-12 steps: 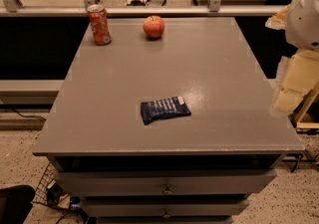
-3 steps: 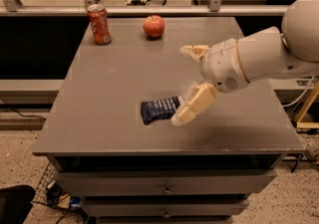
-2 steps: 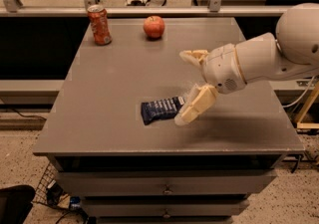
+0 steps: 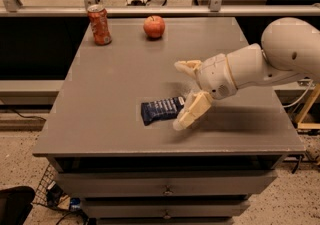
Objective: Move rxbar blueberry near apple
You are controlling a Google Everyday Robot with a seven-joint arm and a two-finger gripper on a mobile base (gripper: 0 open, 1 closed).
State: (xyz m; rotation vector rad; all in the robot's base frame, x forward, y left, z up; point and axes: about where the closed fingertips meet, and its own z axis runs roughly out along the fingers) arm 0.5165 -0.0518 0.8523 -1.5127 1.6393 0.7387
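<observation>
Approach step: the gripper (image 4: 179, 95) is spread wide, rxbar blueberry (image 4: 160, 110) just beside its lower finger; next, pinch it; apple (image 4: 154, 26) well beyond.

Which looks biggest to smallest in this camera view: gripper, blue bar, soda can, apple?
The gripper, open at the bar's right end.
Then rxbar blueberry and soda can: about alike, the bar lying nearer, so unranked.
Last, the apple.

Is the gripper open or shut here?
Open. The gripper is at the right end of the rxbar blueberry, its two tan fingers spread wide apart, one beyond the bar's end, one nearer the table's front.
</observation>
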